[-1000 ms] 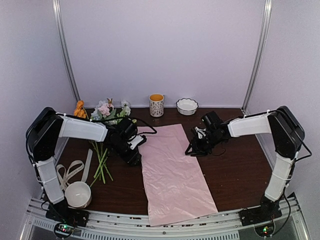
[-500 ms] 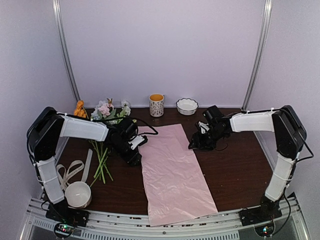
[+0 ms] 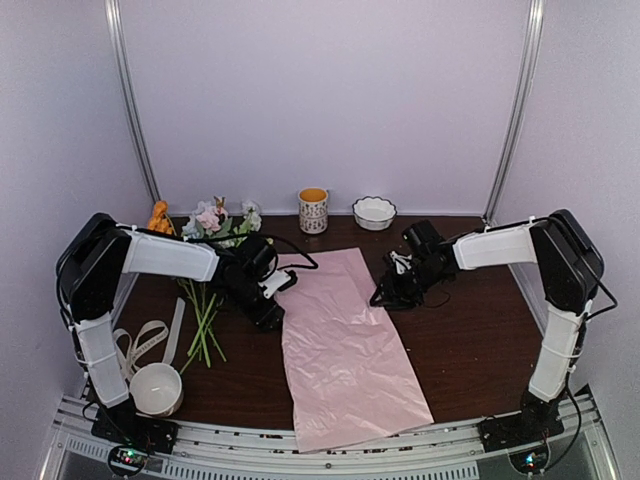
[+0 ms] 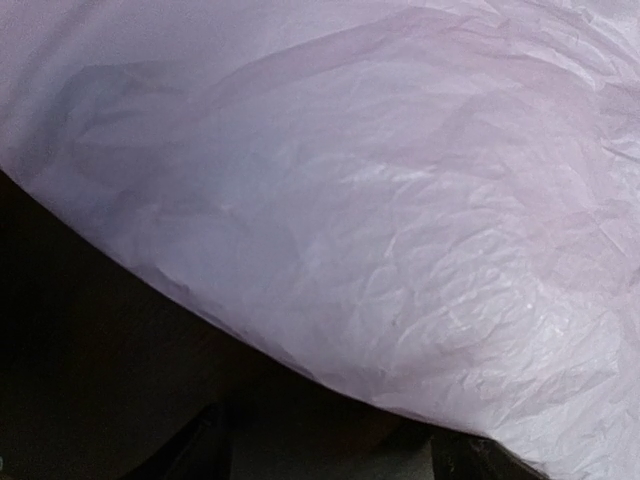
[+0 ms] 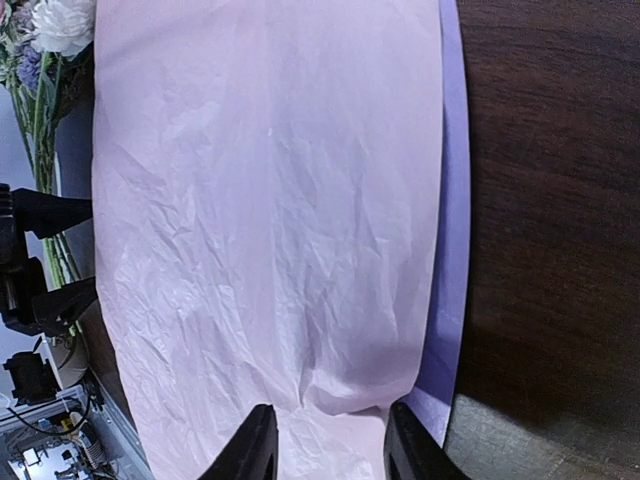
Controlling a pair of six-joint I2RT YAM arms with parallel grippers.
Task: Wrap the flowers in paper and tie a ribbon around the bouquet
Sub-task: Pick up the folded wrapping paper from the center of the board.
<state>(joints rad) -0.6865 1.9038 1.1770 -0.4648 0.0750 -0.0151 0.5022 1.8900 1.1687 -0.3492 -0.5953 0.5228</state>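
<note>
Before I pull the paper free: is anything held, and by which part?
Nothing is held. The right gripper, open, straddles an edge of the paper; the left gripper is open.

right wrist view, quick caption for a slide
Open right end effector at the edge of the pink paper, lilac face peeking out on the table, flowers beyond.

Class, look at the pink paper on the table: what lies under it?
Under the paper a lilac layer peeks out along one edge, resting on the dark table. Whether anything else lies beneath cannot be seen; the sheet covers it.
</note>
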